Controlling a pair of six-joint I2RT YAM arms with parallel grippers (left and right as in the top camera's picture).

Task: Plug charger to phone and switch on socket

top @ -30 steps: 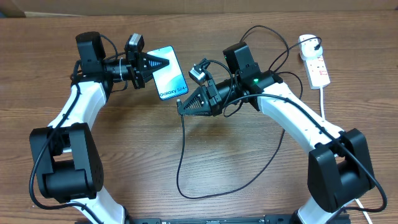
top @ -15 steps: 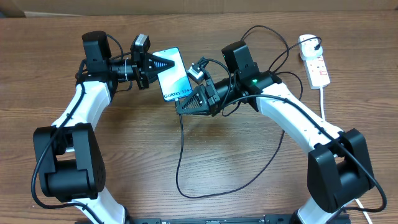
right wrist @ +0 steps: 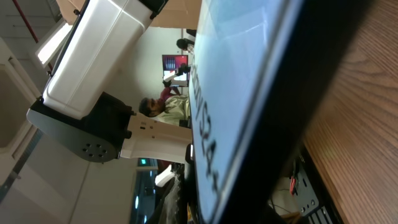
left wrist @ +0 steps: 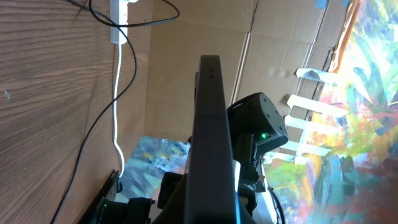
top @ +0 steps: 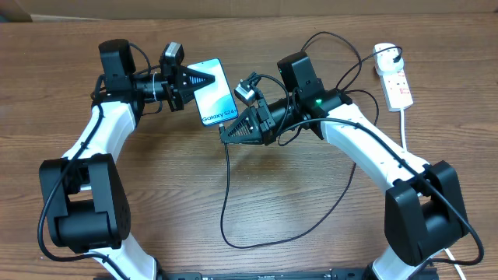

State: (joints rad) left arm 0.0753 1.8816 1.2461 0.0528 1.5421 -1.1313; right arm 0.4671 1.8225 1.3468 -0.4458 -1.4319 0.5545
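A brown wood-grain bench [top: 179, 194] is filling the overhead view. A white power strip [top: 394, 82] is lying at the upper right, its thick white cord [top: 404, 124] trailing downward. The black charger cable [top: 223, 210] is lying in a wide loop across the lower centre, its plug [top: 395, 54] sitting in the strip's top end.
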